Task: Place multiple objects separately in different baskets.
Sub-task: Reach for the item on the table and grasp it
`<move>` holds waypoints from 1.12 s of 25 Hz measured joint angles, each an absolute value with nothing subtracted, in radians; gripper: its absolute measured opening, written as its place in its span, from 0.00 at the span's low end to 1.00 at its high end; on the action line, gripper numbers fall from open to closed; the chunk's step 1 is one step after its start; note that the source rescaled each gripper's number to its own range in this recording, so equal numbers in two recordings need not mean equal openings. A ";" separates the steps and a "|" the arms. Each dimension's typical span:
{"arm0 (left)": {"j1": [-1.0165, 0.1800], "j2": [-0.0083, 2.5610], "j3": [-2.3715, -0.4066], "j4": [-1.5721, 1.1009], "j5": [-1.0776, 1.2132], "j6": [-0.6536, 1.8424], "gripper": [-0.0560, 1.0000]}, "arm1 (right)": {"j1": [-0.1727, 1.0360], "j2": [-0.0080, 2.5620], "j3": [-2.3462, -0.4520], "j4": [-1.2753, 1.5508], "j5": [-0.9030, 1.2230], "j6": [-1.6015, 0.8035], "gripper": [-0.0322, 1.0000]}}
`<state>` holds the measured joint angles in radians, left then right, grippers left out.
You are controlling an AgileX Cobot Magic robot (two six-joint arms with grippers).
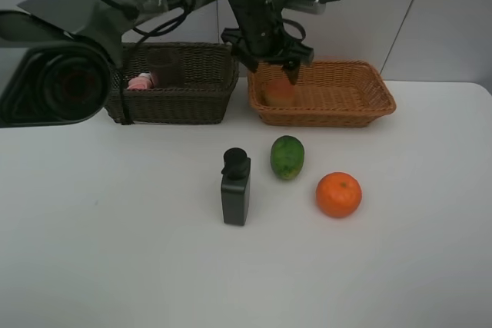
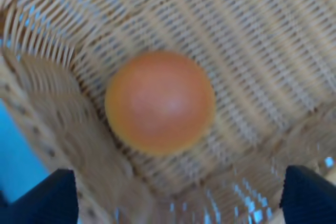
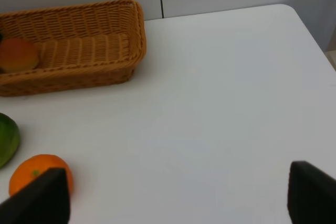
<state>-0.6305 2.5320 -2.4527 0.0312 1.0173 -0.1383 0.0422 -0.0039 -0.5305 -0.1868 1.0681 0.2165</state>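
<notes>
A plain white table meets a pale wall crossed by thin dark seams.

The white table carries a dark basket at the back left with a tan basket just beside it. Nearer the front, a black bottle stands upright, with a green fruit and an orange to its right, none touching.
</notes>
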 joint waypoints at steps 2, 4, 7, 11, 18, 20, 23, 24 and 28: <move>-0.630 2.494 -2.454 0.029 1.077 -0.138 1.00 | 0.042 -0.004 -0.531 -0.187 1.068 0.216 0.75; -0.630 2.463 -2.457 0.024 1.131 -0.140 1.00 | 0.042 -0.004 -0.531 -0.187 1.068 0.216 0.75; -0.630 2.431 -2.458 0.019 1.195 -0.142 1.00 | 0.042 -0.004 -0.531 -0.187 1.068 0.216 0.75; -0.638 2.410 -2.458 0.010 1.195 -0.142 1.00 | 0.042 -0.004 -0.531 -0.187 1.068 0.216 0.75; -0.715 2.384 -2.458 -0.019 1.195 -0.161 1.00 | 0.042 -0.004 -0.531 -0.187 1.068 0.216 0.75; -0.729 2.373 -2.458 -0.026 1.195 -0.185 1.00 | 0.042 -0.004 -0.531 -0.187 1.068 0.216 0.75; -0.742 2.354 -2.458 -0.031 1.196 -0.233 1.00 | 0.042 -0.004 -0.531 -0.187 1.068 0.216 0.75; -0.744 2.345 -2.456 -0.031 1.196 -0.254 1.00 | 0.042 -0.004 -0.531 -0.187 1.068 0.216 0.75; -0.751 2.300 -2.398 -0.035 1.196 -0.332 1.00 | 0.042 -0.004 -0.531 -0.187 1.068 0.216 0.75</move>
<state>-0.7515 2.3000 -2.3982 -0.0346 1.1958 -0.3316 0.0422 -0.0039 -0.5305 -0.1868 1.0681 0.2165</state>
